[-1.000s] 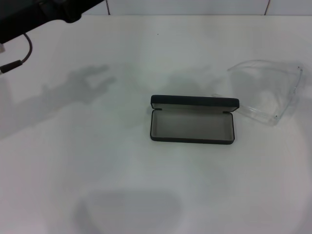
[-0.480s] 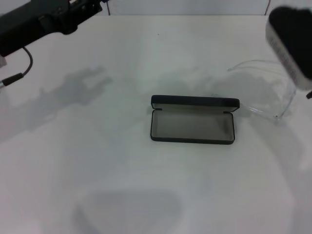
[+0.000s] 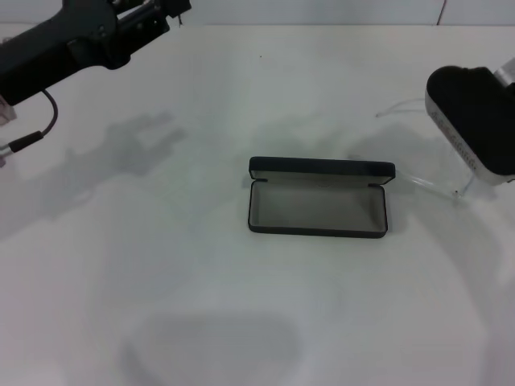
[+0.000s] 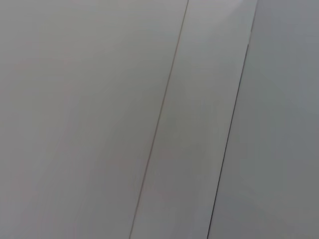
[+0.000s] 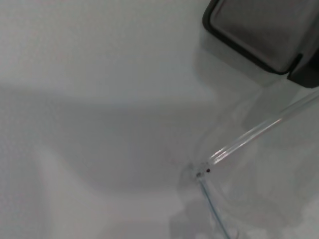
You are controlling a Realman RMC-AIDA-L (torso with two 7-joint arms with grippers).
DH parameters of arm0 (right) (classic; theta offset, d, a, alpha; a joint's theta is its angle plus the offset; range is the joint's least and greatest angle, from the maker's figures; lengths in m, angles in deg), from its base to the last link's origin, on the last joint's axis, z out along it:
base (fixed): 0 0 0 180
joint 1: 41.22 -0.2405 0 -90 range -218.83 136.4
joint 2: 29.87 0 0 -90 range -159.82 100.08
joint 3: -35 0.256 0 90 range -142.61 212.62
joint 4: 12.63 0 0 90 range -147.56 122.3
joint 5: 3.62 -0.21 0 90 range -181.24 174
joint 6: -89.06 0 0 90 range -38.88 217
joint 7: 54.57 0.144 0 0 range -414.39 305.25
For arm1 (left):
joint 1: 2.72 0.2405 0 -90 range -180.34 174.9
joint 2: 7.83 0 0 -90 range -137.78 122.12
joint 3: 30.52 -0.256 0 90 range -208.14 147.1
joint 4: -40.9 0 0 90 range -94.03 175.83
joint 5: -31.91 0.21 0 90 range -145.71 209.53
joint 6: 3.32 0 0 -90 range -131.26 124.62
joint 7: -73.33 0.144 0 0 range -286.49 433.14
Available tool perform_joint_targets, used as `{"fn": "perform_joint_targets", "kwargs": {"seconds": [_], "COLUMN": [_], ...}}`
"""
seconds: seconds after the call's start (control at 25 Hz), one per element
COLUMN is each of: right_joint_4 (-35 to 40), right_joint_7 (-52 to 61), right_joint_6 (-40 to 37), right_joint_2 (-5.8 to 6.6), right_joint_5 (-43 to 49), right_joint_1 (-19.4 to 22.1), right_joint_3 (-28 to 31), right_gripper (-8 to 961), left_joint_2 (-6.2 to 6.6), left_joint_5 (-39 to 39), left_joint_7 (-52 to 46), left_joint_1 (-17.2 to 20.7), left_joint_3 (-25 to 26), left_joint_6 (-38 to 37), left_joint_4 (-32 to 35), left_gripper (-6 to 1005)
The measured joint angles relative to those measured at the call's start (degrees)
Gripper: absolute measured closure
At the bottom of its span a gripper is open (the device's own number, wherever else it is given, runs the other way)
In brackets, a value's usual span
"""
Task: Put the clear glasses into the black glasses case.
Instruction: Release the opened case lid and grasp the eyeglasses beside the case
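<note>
Lying open near the middle of the white table [image 3: 201, 305], the black glasses case [image 3: 319, 207] is showing me its grey lining, with its lid standing up along the far edge. I am seeing nothing inside it. The clear glasses [image 3: 418, 182] are resting on the table to the right of the case, just beside its right end and slightly farther back, and most of them are hiding under my right arm [image 3: 473, 121], so only a clear temple arm and a bit of the frame are showing in the head view. My right wrist camera is looking down at 1 clear arm of the glasses [image 5: 259, 132] meeting a small dark hinge point, with a corner of the case [image 5: 259, 35] just beyond it. I am holding my right arm above the glasses at the right edge of the table, and I cannot tell how far its fingers are parted or whether they are touching anything. My left gripper [image 3: 153, 14] is hanging high at the far left corner, well apart from the case, and it is about half open; its wrist camera is showing only plain grey panels [image 4: 99, 119].
</note>
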Motion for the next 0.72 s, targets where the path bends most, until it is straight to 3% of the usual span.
{"fn": "perform_joint_targets", "kwargs": {"seconds": [0.72], "right_joint_4": [-10.23], "right_joint_7": [-1.2], "right_joint_6": [7.33], "right_joint_2": [-0.3], "right_joint_5": [-0.31], "right_joint_1": [-3.21], "right_joint_3": [-1.96], "right_gripper": [296], "left_joint_2": [0.3], "left_joint_5": [0.13], "left_joint_7": [1.74], "left_joint_1": [-1.2], "left_joint_3": [1.57], "left_joint_6": [0.12], "left_joint_4": [-4.19], "left_gripper": [556]}}
